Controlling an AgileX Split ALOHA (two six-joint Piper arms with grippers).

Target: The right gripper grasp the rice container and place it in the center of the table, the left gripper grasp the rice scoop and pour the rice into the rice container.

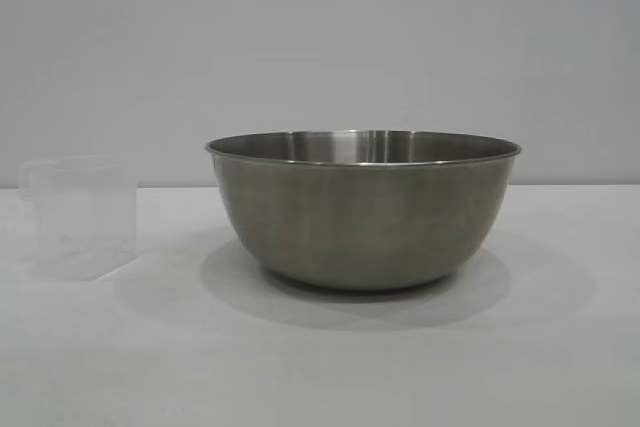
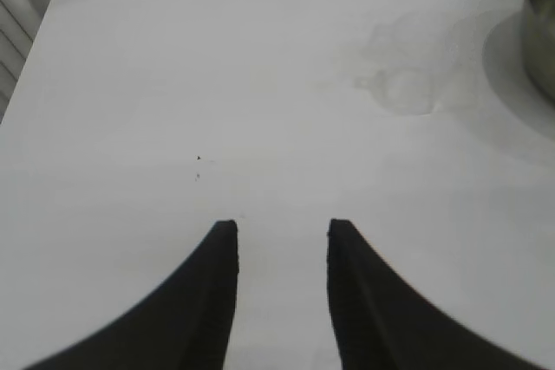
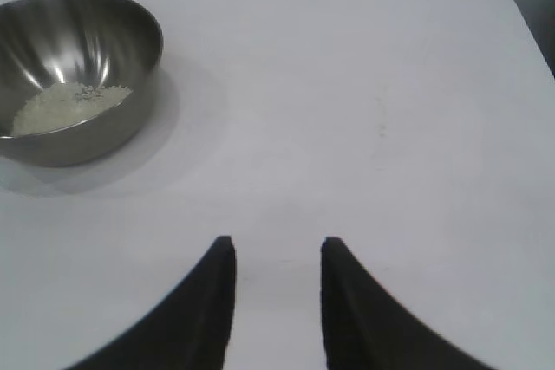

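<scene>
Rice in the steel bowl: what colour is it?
Off-white rice, a small heap inside the rice container; clearest in the right wrist view.

No writing, label, brand, number or sign can be read anywhere: none on the steel rice container (image 1: 363, 212), and none on the clear plastic rice scoop (image 1: 80, 217), whose sides show no legible markings.

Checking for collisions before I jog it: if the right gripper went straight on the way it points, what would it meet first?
Probably the tabletop: ahead of the open right gripper lies only bare table up to its far edge. The rice container sits well off to one side, though depth is uncertain.
</scene>
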